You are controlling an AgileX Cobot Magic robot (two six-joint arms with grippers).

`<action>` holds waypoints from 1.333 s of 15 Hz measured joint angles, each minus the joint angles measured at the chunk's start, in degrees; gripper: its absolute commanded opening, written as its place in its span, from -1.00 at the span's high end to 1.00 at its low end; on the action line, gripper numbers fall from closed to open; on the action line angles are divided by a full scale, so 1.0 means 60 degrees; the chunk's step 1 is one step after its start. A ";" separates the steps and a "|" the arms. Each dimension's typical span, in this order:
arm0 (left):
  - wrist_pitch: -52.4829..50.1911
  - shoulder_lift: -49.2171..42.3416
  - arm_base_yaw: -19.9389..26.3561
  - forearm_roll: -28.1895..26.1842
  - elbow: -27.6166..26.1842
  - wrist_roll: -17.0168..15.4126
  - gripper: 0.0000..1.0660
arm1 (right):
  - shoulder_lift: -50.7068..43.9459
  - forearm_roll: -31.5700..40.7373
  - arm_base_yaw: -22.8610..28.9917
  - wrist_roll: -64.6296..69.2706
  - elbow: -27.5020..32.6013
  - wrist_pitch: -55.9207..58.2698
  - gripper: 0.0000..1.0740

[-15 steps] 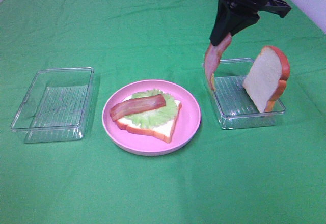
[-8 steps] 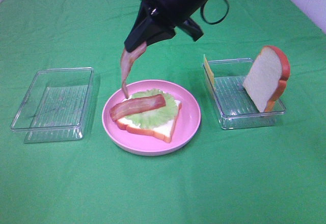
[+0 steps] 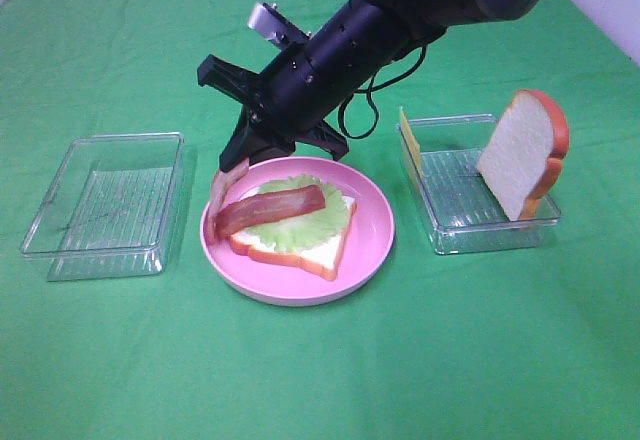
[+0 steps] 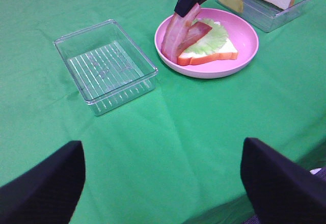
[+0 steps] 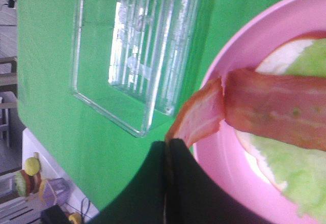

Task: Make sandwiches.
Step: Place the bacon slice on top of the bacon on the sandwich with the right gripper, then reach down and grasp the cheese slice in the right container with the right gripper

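Right wrist: bacon strip (image 5: 201, 114) between fingers (image 5: 145, 188)

An orange-crusted white bread slice (image 3: 305, 255) lies flat, topped by ruffled pale-green lettuce (image 3: 305, 225) and a reddish-brown bacon strip (image 3: 270, 208). A second bacon strip (image 3: 222, 185) hangs tilted just beside it. Another bread slice (image 3: 520, 155) and a thin yellow cheese square (image 3: 408, 140) stand upright, well apart from these.
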 measured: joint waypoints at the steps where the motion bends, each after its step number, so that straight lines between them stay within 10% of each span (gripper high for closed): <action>1: 0.0000 0.0000 0.0000 0.0000 0.0000 0.0000 -0.48 | 0.0000 0.0000 0.0000 0.0000 0.0000 0.0000 1.00; 6: 0.0000 0.0000 0.0000 0.0000 0.0000 0.0000 -0.48 | 0.0019 -0.3533 0.0000 0.2511 0.0000 0.0172 0.97; 12: 0.0000 0.0000 0.0000 0.0000 0.0000 0.0000 -0.48 | -0.0038 -0.4526 0.0000 0.3266 0.0000 0.0506 -0.09; 20: 0.0000 0.0000 0.0000 0.0000 0.0000 0.0000 -0.48 | -0.1891 -0.7296 0.0000 0.3485 0.0000 0.2378 -0.10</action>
